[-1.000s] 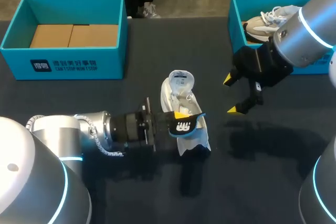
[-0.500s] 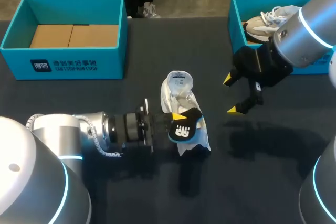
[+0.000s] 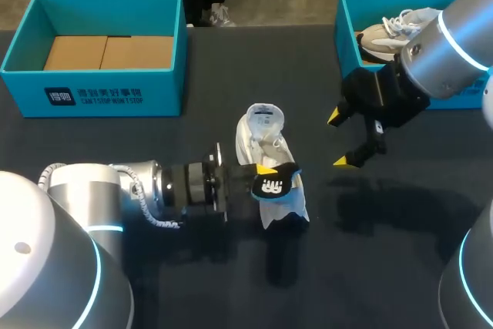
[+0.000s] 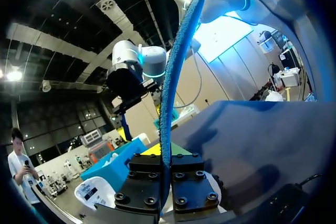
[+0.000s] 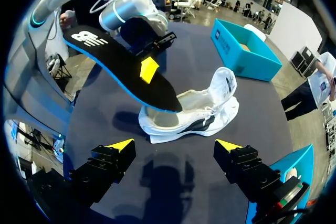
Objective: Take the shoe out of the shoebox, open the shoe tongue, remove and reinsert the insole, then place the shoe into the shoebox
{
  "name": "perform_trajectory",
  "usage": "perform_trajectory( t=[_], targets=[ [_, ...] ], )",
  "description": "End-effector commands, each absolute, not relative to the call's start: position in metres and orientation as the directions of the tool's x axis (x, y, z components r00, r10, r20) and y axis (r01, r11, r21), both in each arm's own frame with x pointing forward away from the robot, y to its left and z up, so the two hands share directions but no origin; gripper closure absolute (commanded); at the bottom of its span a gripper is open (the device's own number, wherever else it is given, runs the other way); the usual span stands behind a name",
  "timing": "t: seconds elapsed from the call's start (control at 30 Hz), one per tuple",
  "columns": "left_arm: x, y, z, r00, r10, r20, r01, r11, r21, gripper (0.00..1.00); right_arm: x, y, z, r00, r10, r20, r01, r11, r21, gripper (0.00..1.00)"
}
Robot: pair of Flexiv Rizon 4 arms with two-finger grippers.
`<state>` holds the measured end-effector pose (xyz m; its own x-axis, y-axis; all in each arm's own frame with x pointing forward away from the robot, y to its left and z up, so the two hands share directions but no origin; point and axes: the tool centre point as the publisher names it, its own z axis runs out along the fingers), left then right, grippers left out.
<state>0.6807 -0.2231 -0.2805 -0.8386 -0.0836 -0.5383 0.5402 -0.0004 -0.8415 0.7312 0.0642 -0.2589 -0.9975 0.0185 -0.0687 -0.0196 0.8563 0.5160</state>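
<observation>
Your left gripper [image 3: 266,175] pinches insole [image 5: 121,69] between pressed-together fingers, held over shoe [image 5: 194,114]. Shoe stands on table [image 3: 231,75], mid-table. Your right gripper [image 5: 176,144] spread wide, empty, hovering beside shoe, near shoebox [image 3: 347,32]. Insole tip at shoe opening; contact unclear. Head view: insole hides part of shoe's opening.

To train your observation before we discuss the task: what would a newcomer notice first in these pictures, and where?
The black insole, blue underneath, clamped in the left gripper and held slanting above the white shoe lying mid-table, draws the eye first. Then the open right gripper beside the shoe, and the teal left shoebox and right shoebox at the table's far corners, the right one holding a second shoe.
</observation>
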Motion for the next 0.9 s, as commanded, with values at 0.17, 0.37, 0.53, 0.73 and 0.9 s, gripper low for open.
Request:
perform_trajectory(
  t=[0.17, 0.37, 0.53, 0.73, 0.9],
  targets=[
    [0.686, -0.226, -0.278, -0.822, -0.057, -0.567, 0.569, -0.036, -0.821, 1.0, 0.732, 0.065, -0.26, -0.997, 0.018, -0.069, -0.02, 0.857, 0.516, 0.0],
    [0.685, -0.227, -0.275, -0.818, -0.043, -0.574, 0.575, -0.045, -0.817, 1.0, 0.732, 0.065, -0.26, -0.997, 0.018, -0.069, -0.02, 0.857, 0.516, 0.0],
    [0.684, -0.229, -0.279, -0.822, -0.02, -0.57, 0.57, -0.035, -0.821, 1.0, 0.732, 0.065, -0.26, -0.997, 0.018, -0.069, -0.02, 0.857, 0.516, 0.0],
    [0.683, -0.229, -0.287, -0.824, 0.014, -0.566, 0.566, -0.019, -0.824, 1.0, 0.732, 0.065, -0.26, -0.997, 0.018, -0.069, -0.02, 0.857, 0.516, 0.0],
    [0.683, -0.228, -0.291, -0.822, 0.035, -0.569, 0.568, -0.016, -0.823, 1.0, 0.732, 0.065, -0.26, -0.997, 0.018, -0.069, -0.02, 0.857, 0.516, 0.0]
  ],
)
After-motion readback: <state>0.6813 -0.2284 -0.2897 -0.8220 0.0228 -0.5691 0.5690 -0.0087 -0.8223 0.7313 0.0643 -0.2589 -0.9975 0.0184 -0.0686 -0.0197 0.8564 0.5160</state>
